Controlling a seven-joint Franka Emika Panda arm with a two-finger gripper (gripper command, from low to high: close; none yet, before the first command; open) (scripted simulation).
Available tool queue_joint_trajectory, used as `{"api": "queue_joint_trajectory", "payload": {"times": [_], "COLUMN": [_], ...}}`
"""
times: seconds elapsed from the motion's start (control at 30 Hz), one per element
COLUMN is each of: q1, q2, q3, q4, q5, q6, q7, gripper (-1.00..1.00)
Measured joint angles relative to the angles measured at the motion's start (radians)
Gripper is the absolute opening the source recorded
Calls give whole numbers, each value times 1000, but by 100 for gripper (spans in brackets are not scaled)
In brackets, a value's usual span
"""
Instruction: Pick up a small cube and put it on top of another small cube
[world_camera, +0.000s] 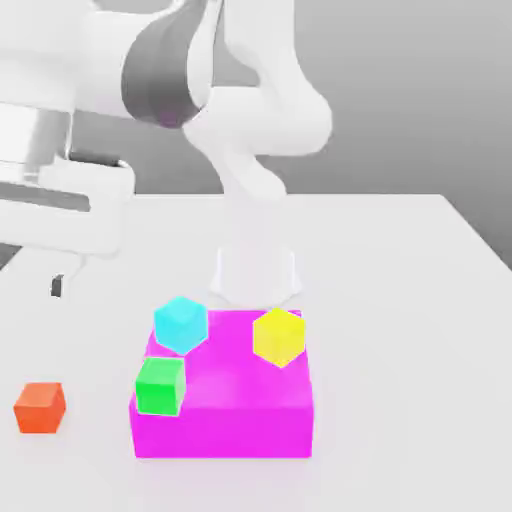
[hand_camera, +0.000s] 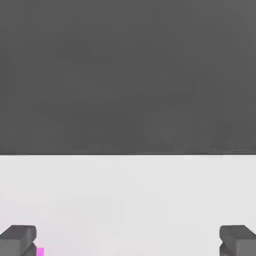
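Exterior view: red cube (world_camera: 40, 407) sits lower left, apart from magenta block (world_camera: 225, 400). Gripper (hand_camera: 128, 240) spread wide, empty; it risks grabbing the wrong cube.

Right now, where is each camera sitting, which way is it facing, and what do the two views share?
Exterior view: off the arm, looking down across the white table at the large magenta block and small red-orange cube; the white arm shows.
Hand view: on the hand, looking out between the open gripper fingers across the table.
Shared: table, a sliver of magenta block.
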Motion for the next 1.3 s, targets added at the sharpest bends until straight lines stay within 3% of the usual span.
{"api": "queue_joint_trajectory", "payload": {"times": [0.17, 0.4, 0.43, 0.63, 0.83, 0.97, 1.13, 1.3], "q1": [-104, -254, -265, -270, -215, -159, -130, -142], "q2": [189, 443, 465, 476, 304, 157, -29, -211], "q3": [5, 138, 151, 158, 80, 47, 75, 148], "q4": [-42, -23, -19, -16, -55, -117, -199, -283], "q5": [157, 339, 349, 353, 246, 110, -13, -43], "q6": [81, 244, 261, 268, 137, 57, -42, -140], "q7": [-242, -439, -447, -450, -368, -139, 150, 374], "gripper": [0, 0, -100, -100, -100, -100, -100, -100]}}
